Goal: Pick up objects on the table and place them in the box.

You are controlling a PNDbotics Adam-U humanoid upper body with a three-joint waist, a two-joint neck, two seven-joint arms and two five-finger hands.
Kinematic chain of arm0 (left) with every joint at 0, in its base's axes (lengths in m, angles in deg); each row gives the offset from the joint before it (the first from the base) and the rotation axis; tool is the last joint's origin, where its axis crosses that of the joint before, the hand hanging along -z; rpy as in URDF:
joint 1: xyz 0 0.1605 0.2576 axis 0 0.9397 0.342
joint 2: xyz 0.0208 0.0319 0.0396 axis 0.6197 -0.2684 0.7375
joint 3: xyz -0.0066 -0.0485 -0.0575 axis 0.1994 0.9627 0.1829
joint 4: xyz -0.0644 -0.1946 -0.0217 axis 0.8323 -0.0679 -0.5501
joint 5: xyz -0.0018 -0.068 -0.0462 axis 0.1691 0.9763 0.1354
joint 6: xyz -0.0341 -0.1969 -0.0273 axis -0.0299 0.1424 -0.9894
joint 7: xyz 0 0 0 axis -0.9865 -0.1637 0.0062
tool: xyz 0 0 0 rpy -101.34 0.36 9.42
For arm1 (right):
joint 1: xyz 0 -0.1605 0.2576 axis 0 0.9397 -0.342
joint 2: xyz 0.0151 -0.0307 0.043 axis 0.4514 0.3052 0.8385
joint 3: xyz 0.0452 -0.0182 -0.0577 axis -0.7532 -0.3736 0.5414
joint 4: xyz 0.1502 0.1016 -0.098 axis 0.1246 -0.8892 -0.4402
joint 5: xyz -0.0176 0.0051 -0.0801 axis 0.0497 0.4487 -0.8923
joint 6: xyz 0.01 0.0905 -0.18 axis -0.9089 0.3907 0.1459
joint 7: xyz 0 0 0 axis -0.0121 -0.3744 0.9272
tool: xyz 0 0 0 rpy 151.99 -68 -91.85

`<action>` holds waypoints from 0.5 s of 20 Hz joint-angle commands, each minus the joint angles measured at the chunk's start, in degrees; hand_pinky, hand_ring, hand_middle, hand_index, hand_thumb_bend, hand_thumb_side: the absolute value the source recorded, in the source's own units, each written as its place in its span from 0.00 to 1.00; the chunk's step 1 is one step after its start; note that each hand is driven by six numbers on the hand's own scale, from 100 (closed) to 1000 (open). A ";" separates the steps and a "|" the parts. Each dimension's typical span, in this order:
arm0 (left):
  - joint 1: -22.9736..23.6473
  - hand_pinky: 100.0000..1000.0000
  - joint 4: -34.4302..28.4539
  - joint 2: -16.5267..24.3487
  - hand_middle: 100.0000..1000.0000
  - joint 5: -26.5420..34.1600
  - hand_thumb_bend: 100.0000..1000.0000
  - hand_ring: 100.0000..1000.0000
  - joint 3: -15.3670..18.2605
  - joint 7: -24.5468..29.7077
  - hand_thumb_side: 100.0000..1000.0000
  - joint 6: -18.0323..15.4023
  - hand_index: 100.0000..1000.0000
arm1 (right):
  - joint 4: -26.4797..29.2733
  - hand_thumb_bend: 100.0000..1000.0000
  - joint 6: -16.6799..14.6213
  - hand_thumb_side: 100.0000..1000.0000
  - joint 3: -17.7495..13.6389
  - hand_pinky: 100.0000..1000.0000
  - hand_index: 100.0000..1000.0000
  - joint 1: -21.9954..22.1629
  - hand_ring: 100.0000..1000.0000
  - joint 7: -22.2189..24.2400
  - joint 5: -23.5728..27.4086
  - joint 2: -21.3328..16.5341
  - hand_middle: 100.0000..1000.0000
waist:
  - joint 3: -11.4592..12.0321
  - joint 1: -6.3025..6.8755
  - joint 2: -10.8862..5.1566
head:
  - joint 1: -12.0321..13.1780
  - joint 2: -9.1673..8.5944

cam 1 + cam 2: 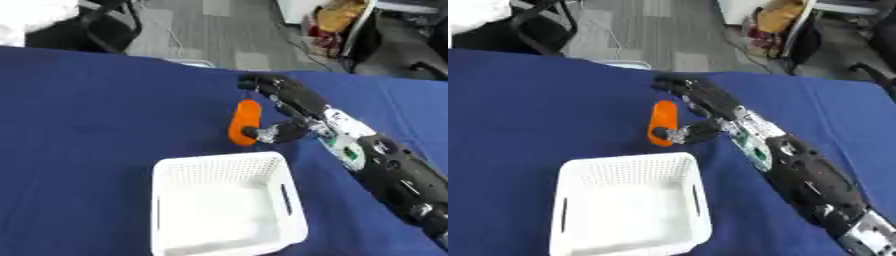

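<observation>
The pick-up step was judged under way, the orange object [245,121] not yet touched by the open right hand [293,107], fingers outstretched, thumb above its near end, closure needed before transfer to the white box [289,200].

Only the right arm [394,170] shows, black with silver joints, coming in from the lower right corner and stretching diagonally toward the far middle of the surface [96,115]. Its right hand [293,102] lies extended, fingers [262,82] reaching mostly to the left, and the thumb [271,134] pointing left, away from the palm. The left hand appears in neither view.
</observation>
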 commanded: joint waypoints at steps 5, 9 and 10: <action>-1.39 0.88 -0.82 -0.30 0.87 0.50 0.09 0.78 -0.13 0.50 0.93 0.10 0.87 | 0.13 0.48 0.32 1.00 -0.60 0.79 0.92 -0.36 0.79 0.00 -0.62 -1.25 0.89 | 0.73 -0.16 -0.63 | -0.70 -0.97; -1.61 0.88 -0.82 -0.69 0.87 0.68 0.09 0.78 -0.19 0.61 0.93 0.15 0.87 | 0.03 0.47 0.50 1.00 -0.77 0.79 0.92 -0.23 0.78 -0.10 -0.71 -1.33 0.89 | 1.39 -0.47 -0.36 | -0.84 -1.11; -1.67 0.88 -0.82 -0.78 0.87 0.72 0.09 0.78 -0.19 0.66 0.93 0.18 0.87 | -0.03 0.47 0.55 1.00 -0.81 0.79 0.92 -0.22 0.78 -0.10 -0.71 -1.33 0.89 | 1.56 -0.54 -0.24 | -0.86 -1.12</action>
